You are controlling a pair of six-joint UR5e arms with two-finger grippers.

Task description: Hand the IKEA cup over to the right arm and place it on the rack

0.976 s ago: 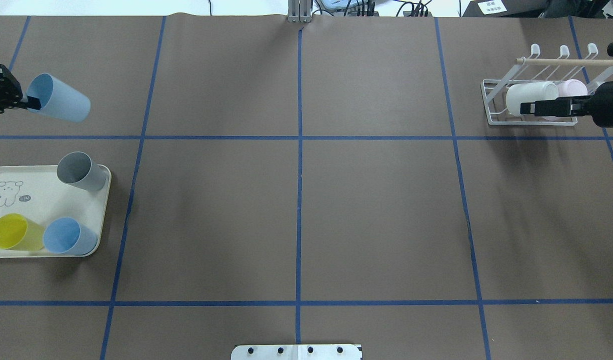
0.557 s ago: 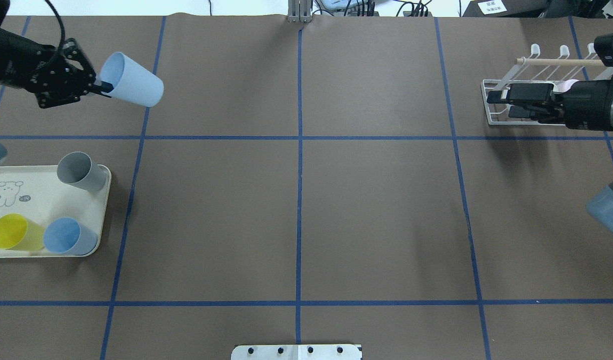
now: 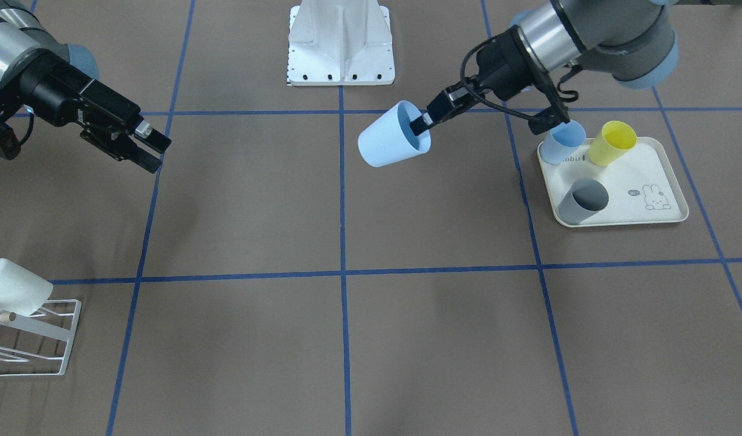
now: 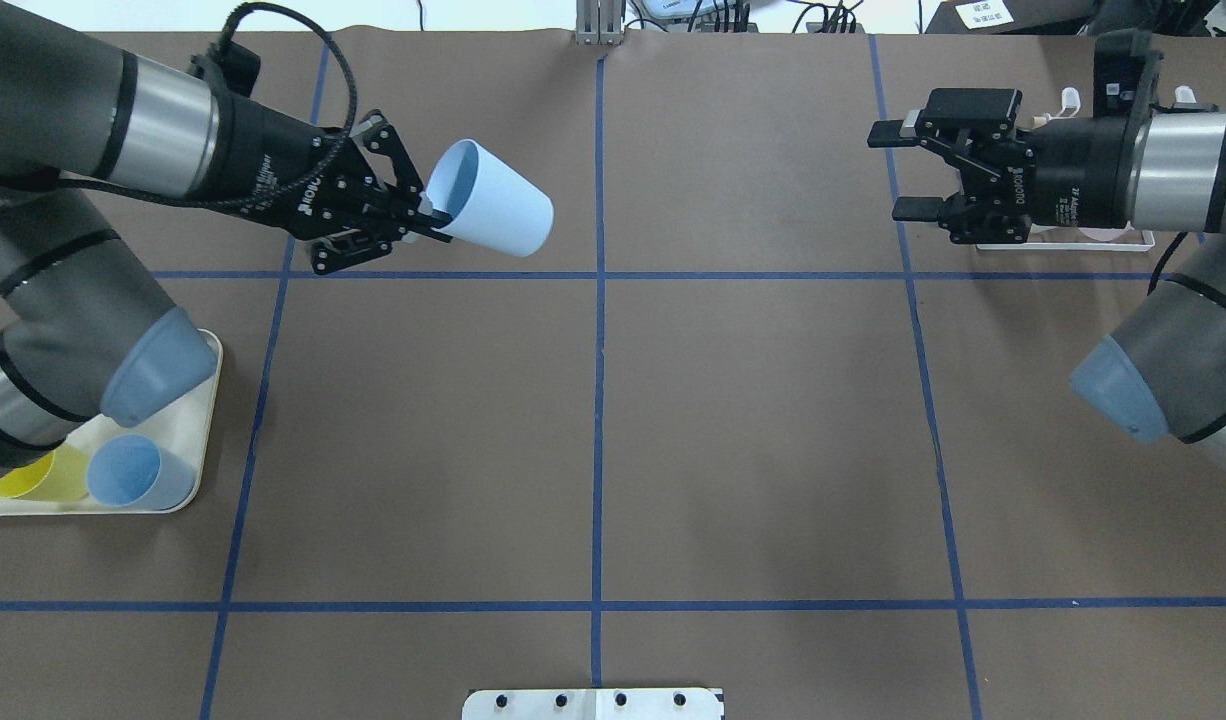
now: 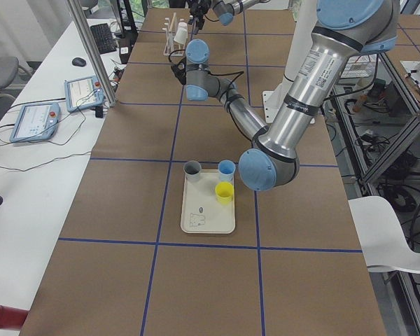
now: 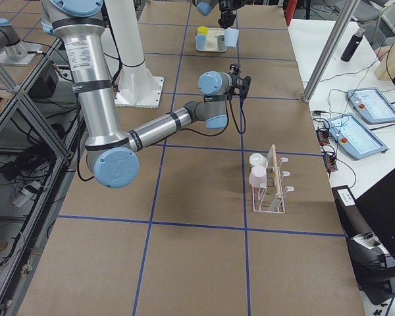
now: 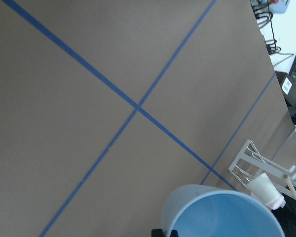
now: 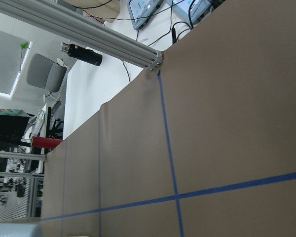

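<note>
In left claw (image 4: pixel 435 218): blue cup (image 4: pixel 495 212), apparently aloft.

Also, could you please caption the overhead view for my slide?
Left gripper holds a light-blue cup by its rim, facing the open right gripper.

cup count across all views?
6: light-blue cup in left gripper; blue cup, yellow cup, grey cup on tray; white cup, pink cup on rack. None seems hidden.

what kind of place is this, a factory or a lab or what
Most likely a robotics research lab, not a factory floor. A left arm and a right arm stand at a table papered brown and gridded with blue tape, and control pendants with trailing cables sit on a side bench.
</note>
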